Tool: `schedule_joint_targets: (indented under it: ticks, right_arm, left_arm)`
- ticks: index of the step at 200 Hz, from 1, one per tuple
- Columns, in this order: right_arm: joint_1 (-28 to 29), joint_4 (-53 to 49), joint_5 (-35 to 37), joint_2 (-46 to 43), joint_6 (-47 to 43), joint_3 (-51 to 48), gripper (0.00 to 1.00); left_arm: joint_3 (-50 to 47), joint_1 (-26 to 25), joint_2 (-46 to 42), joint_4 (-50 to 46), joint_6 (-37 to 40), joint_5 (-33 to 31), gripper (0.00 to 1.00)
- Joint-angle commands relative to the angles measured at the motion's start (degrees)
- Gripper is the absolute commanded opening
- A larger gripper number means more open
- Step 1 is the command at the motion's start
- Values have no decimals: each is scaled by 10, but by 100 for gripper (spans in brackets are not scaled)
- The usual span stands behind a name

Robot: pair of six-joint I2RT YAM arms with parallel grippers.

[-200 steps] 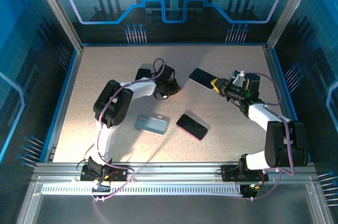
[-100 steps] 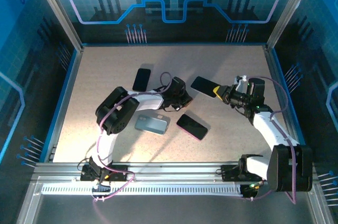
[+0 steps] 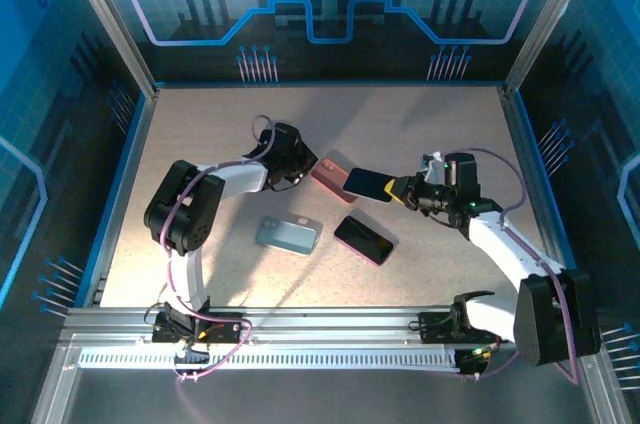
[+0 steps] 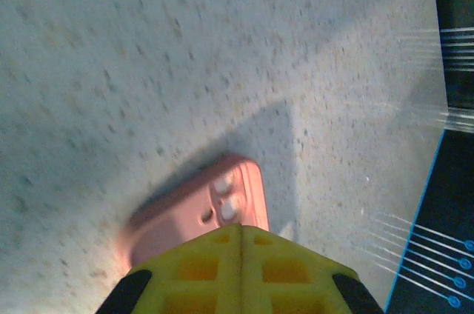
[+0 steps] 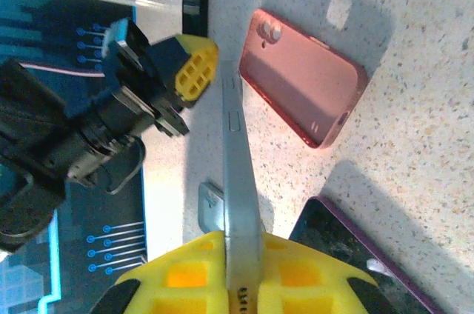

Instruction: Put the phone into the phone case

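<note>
Lowering the slim dark-screened phone flat and square onto the open pink phone case is my aim. Overhead, my right hand holds it just beside that case. Left wrist: my left hand has its pads pressed together, empty, with the case ahead. Right wrist: the pads clamp the phone's grey edge.

The pink case is blurred in the left wrist view, its near end hidden behind the yellow jaws.
</note>
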Motion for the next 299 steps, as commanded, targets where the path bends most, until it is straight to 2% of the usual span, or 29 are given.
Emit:
schedule_joint_targets:
  ticks: [1,47,138,231,299]
  right_arm:
    - [32,36,29,27,19,22,0]
    - [81,91,82,91,60,38,0]
    - [90,202,101,194,117,52,0]
    - [91,204,100,238,110,58,0]
    - [105,203,84,291,94,88,0]
  left_arm:
    - [40,7,17,-39,60,26,0]
    - [72,28,62,-38,90,49,0]
    - [54,27,78,-18,108,53,0]
    - [-41,-21,49,36,59,50,0]
    - [-72,-25,33,62,38,50,0]
